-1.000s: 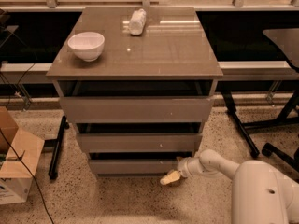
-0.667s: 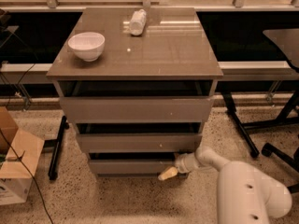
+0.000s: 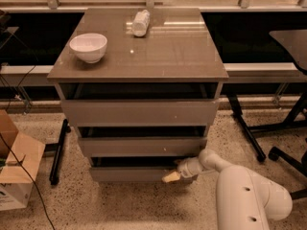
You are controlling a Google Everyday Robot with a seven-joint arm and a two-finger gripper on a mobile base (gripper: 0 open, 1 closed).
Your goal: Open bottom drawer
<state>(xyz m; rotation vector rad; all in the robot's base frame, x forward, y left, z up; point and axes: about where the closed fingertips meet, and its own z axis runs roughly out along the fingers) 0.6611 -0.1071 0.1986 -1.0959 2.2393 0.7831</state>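
Scene: a grey cabinet (image 3: 158,56) with three stacked drawers, seen from the front and above; a white bowl (image 3: 88,47) and a lying bottle (image 3: 140,23) sit well apart on its top.
Bottom drawer: the bottom drawer (image 3: 129,174) is the lowest front, just above the speckled floor, under the middle drawer (image 3: 139,146) and top drawer (image 3: 139,113).
Gripper: the gripper (image 3: 171,177), with a pale yellow tip, is low at the right part of the bottom drawer's front, touching it or just beside it; which one cannot be told.
Grip: it is partly open; whether it is closing cannot be told.
Arm: the white arm (image 3: 249,195) reaches in from the lower right corner.
Just changed: over the last second the gripper has crept a little left and down, closer against the drawer front, and the arm's bulk has shifted left with it.
Drawer change: the front has come out slightly; a thin dark gap shows above it.
Meaning: judged from this, the robot is settling its hold at the front, and the pull itself is barely begun.
Facing: the drawer's flat front faces the camera.
Long axis: it runs left to right, parallel to the cabinet's front edge.
Travel: opening would likely bring it out toward the camera, square to that axis.
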